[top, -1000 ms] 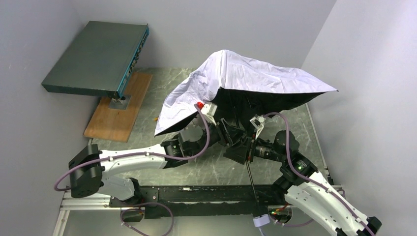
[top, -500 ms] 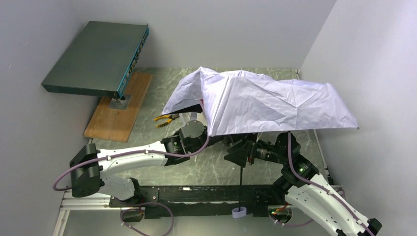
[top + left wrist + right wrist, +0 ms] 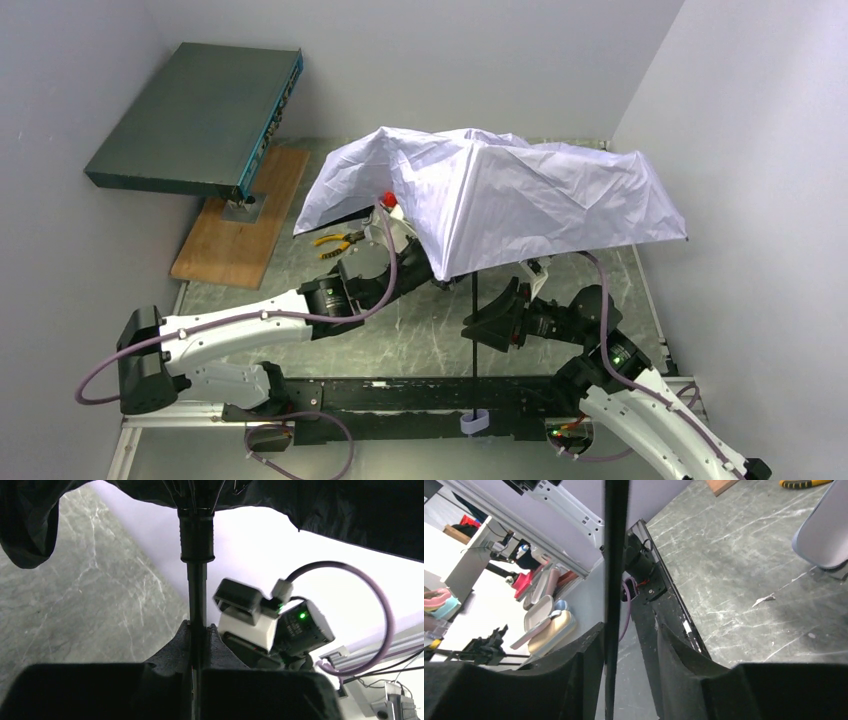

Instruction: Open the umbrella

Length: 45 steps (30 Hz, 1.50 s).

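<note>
- A rounded lilac object [image 3: 824, 530] on the table [image 3: 734, 570] is cut off by the frame edge, and its inside does not show.
- From above, the canopy hides the left gripper [image 3: 196, 640]. Its wrist view shows it clamped on the black shaft [image 3: 196, 590] below the collar.
- The right gripper [image 3: 629, 632] stands apart around the shaft.
- The umbrella [image 3: 500, 200] is over the table's middle, its pale canopy spread but creased. Its handle [image 3: 476, 422] is at the near rail.

Left arm [image 3: 230, 325], right arm [image 3: 640, 400]: white shells, black joints, lilac cables [image 3: 330, 564]; green LED [image 3: 617, 351] lower right; left gripper [image 3: 198, 627], right gripper [image 3: 630, 630] black.
</note>
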Tool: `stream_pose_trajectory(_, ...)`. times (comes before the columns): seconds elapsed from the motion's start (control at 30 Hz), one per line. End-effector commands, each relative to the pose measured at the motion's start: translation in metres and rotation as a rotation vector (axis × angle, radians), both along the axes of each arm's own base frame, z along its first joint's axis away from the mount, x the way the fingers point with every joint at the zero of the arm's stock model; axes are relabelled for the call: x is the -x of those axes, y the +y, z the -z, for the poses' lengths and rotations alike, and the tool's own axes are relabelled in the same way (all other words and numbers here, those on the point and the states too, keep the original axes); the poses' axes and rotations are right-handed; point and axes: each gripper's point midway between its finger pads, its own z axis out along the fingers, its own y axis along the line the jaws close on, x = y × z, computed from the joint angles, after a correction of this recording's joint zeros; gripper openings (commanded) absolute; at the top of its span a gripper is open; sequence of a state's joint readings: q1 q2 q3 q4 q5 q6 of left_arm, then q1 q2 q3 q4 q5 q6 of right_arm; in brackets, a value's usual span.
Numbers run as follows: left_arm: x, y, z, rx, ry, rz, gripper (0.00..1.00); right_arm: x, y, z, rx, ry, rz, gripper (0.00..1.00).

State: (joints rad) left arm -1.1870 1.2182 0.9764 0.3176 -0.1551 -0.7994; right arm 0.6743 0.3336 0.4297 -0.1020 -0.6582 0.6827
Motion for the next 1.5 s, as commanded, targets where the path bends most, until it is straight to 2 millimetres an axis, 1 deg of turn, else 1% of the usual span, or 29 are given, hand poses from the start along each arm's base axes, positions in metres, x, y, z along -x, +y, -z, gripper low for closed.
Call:
stream_pose_trajectory(0.0, -0.003, 0.020, -0.068, 0.212, -0.090, -0.053, 0.00, 0.008, 0.003, -0.012, -0.061, -0.014, -0.045, 0.39)
stream_pose_trajectory(0.1, -0.005, 0.026, -0.072, 0.239, -0.088, -0.072, 0.00, 0.006, 0.002, -0.010, -0.059, -0.012, -0.030, 0.22)
stream_pose_trajectory(0.2, -0.005, 0.030, -0.074, 0.250, -0.089, -0.082, 0.00, 0.005, 0.002, -0.009, -0.056, -0.003, -0.021, 0.02)
stream_pose_trajectory(0.23, -0.005, 0.030, -0.073, 0.251, -0.088, -0.082, 0.00, 0.004, 0.001, -0.010, -0.054, -0.003, -0.011, 0.00)
stream_pose_trajectory(0.3, -0.005, 0.030, -0.069, 0.242, -0.078, -0.087, 0.00, 0.000, 0.000, -0.010, -0.046, 0.000, 0.014, 0.00)
stream_pose_trajectory(0.33, -0.007, 0.030, -0.065, 0.230, -0.069, -0.094, 0.10, -0.001, -0.001, -0.010, -0.043, -0.003, 0.022, 0.00)
stream_pose_trajectory(0.37, -0.007, 0.031, -0.061, 0.223, -0.061, -0.097, 0.30, -0.001, -0.002, -0.011, -0.042, -0.007, 0.028, 0.00)
stream_pose_trajectory(0.4, -0.007, 0.031, -0.057, 0.224, -0.056, -0.099, 0.45, -0.001, -0.002, -0.012, -0.041, -0.011, 0.029, 0.00)
stream_pose_trajectory(0.43, -0.007, 0.032, -0.054, 0.232, -0.054, -0.100, 0.54, -0.002, -0.002, -0.013, -0.038, -0.014, 0.033, 0.00)
stream_pose_trajectory(0.47, -0.005, 0.033, -0.048, 0.240, -0.052, -0.099, 0.61, -0.002, -0.003, -0.014, -0.036, -0.018, 0.034, 0.00)
stream_pose_trajectory(0.5, -0.004, 0.034, -0.050, 0.260, -0.057, -0.094, 0.65, -0.002, -0.003, -0.015, -0.036, -0.020, 0.036, 0.00)
stream_pose_trajectory(0.53, -0.001, 0.034, -0.047, 0.277, -0.061, -0.087, 0.67, -0.002, -0.003, -0.017, -0.038, -0.023, 0.038, 0.00)
stream_pose_trajectory(0.57, 0.002, 0.033, -0.041, 0.291, -0.064, -0.082, 0.68, -0.002, -0.003, -0.018, -0.040, -0.023, 0.041, 0.00)
stream_pose_trajectory(0.6, 0.006, 0.033, -0.044, 0.334, -0.078, -0.074, 0.68, -0.003, -0.003, -0.019, -0.044, -0.024, 0.042, 0.00)
stream_pose_trajectory(0.67, 0.012, 0.030, -0.042, 0.371, -0.094, -0.065, 0.66, -0.004, -0.002, -0.020, -0.050, -0.025, 0.043, 0.00)
stream_pose_trajectory(0.73, 0.015, 0.025, -0.038, 0.382, -0.094, -0.067, 0.65, -0.003, -0.002, -0.021, -0.052, -0.026, 0.038, 0.00)
stream_pose_trajectory(0.77, 0.016, 0.019, -0.030, 0.370, -0.077, -0.069, 0.64, -0.003, -0.003, -0.024, -0.055, -0.039, 0.044, 0.00)
stream_pose_trajectory(0.9, 0.019, 0.016, -0.025, 0.389, -0.069, -0.085, 0.65, 0.000, -0.007, -0.026, -0.040, -0.062, 0.045, 0.00)
stream_pose_trajectory(0.97, 0.019, 0.012, -0.022, 0.377, -0.061, -0.079, 0.65, 0.001, -0.008, -0.027, -0.035, -0.066, 0.045, 0.00)
stream_pose_trajectory(1.13, 0.017, -0.001, -0.009, 0.275, -0.019, -0.077, 0.63, 0.007, -0.009, -0.036, -0.060, -0.078, 0.023, 0.00)
stream_pose_trajectory(1.33, 0.022, -0.009, -0.009, 0.269, -0.028, -0.063, 0.53, 0.010, -0.010, -0.044, -0.087, -0.083, 0.017, 0.00)
stream_pose_trajectory(1.4, 0.024, -0.010, -0.010, 0.282, -0.040, -0.062, 0.47, 0.010, -0.009, -0.042, -0.085, -0.080, 0.012, 0.00)
stream_pose_trajectory(1.47, 0.024, -0.013, -0.010, 0.285, -0.044, -0.058, 0.37, 0.010, -0.009, -0.040, -0.083, -0.075, 0.012, 0.00)
